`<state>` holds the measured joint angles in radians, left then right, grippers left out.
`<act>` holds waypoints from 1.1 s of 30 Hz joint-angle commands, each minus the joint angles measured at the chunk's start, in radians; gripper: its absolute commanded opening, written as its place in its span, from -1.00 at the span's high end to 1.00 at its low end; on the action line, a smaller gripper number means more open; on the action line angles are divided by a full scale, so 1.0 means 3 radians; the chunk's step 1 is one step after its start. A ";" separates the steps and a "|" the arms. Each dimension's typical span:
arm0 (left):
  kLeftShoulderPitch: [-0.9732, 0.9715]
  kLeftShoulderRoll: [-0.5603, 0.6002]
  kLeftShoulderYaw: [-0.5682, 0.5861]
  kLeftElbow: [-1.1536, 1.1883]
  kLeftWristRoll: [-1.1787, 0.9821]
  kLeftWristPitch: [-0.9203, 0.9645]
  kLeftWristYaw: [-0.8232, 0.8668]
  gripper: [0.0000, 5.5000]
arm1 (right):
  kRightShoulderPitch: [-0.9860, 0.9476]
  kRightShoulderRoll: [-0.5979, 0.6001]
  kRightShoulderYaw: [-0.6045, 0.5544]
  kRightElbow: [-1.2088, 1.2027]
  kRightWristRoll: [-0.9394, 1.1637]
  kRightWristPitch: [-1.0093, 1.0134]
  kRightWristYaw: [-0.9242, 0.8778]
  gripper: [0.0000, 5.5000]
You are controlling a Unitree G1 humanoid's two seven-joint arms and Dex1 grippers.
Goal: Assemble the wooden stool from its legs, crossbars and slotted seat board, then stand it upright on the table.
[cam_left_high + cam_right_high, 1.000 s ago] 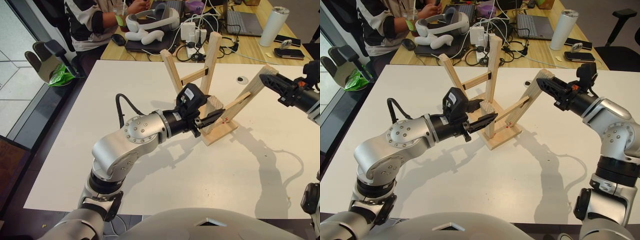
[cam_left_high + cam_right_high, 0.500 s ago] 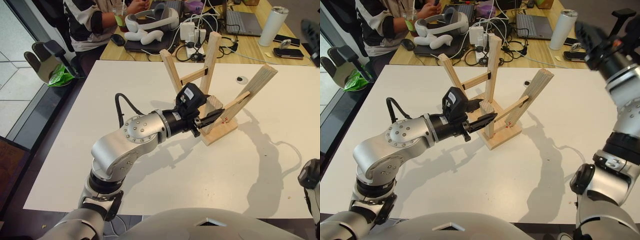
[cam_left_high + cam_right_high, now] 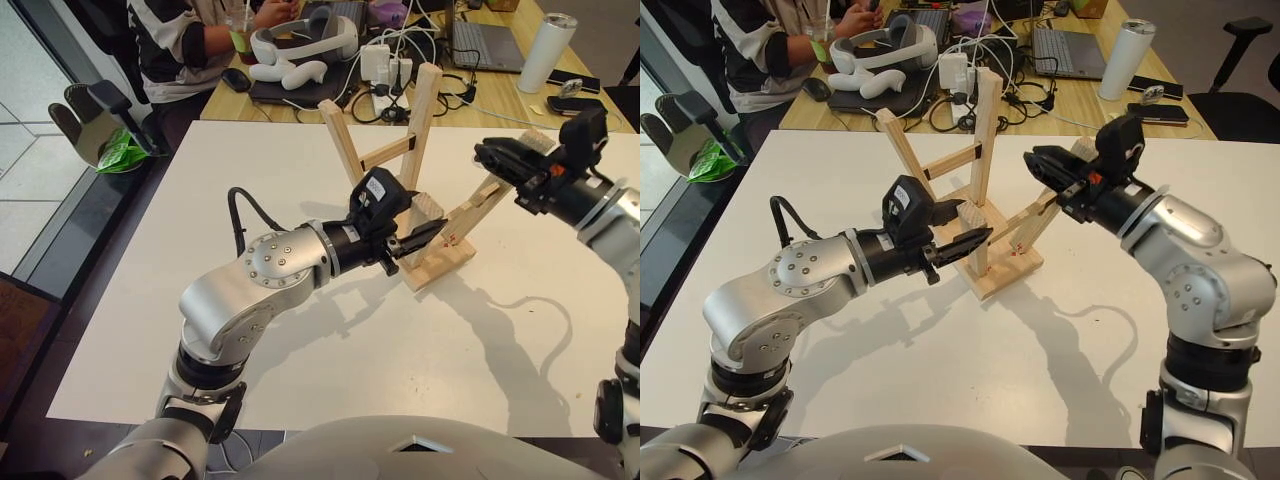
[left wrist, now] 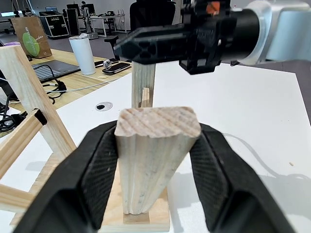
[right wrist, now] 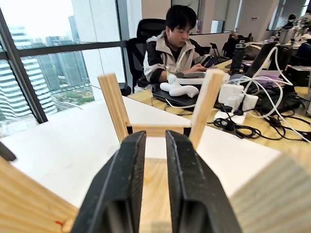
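Item: stool, inverted, seat board flat on table.

- Left gripper: clamped on an upright leg on the seat board.
- Right gripper: fingers nearly together, nothing between them.
- Slanted leg: just below the right gripper, long axis rising from the seat board towards the right arm, which is nearer.

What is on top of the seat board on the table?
Upturned legs and crossbars stand on the seat board; the left gripper clamps the near leg. The board under their ends is covered.
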<state>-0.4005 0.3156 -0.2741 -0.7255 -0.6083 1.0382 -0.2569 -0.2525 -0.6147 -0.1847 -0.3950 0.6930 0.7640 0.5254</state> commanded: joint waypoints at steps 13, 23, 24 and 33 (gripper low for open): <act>0.0012 0.0243 -0.0043 0.0133 0.0006 0.0228 -0.0190 0.23 | 0.0605 0.0694 -0.0122 0.0070 0.0457 0.0674 -0.0685 1.00; -0.0025 0.0261 -0.0013 0.0160 0.0005 0.0246 -0.0215 0.24 | 0.0386 0.1118 -0.0569 0.0443 0.1040 0.1123 -0.1491 1.00; -0.0025 0.0261 -0.0011 0.0162 0.0006 0.0247 -0.0214 0.24 | 0.0358 0.1170 -0.0631 0.0514 0.1077 0.1152 -0.1621 1.00; -0.0023 0.0287 0.0037 0.0160 0.0007 0.0261 -0.0236 0.24 | -0.0653 0.1010 -0.0291 -0.0199 0.0774 0.0422 -0.1411 1.00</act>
<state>-0.4385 0.3777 -0.2458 -0.7051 -0.6022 1.0562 -0.3191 -0.3596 -0.2934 -0.2905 -0.4181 0.9483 0.9388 0.0855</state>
